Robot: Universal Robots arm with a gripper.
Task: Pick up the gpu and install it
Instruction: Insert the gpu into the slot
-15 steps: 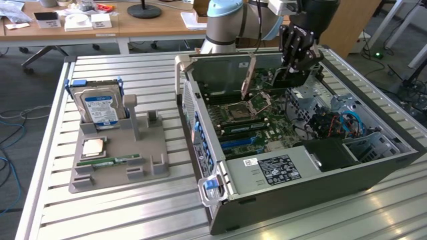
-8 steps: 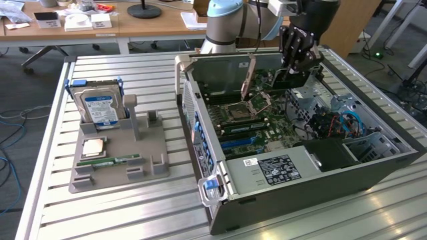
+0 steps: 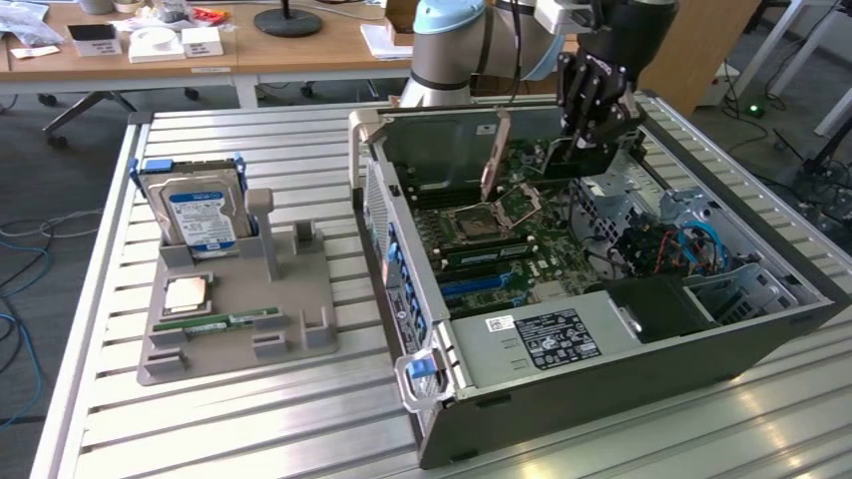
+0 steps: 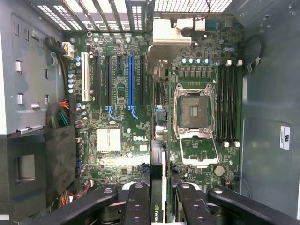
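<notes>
White "DELL" reads plainly on the green printed motherboard [image 4: 136, 154], just beside its pale ribbed heatsink [image 4: 108, 139]. On the edge of the thin dark gpu card [image 4: 157, 187] I'm holding, there's a green logo with "nVIDIA" lettering. The white sticker [image 4: 284, 137] on the grey metal case wall has print too small for me.

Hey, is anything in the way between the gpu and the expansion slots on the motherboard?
Nothing visible. The claw holds the gpu over the open case; the blue slot and the black slots beside it look empty. The raised socket plate stands beside them, not over them.
</notes>
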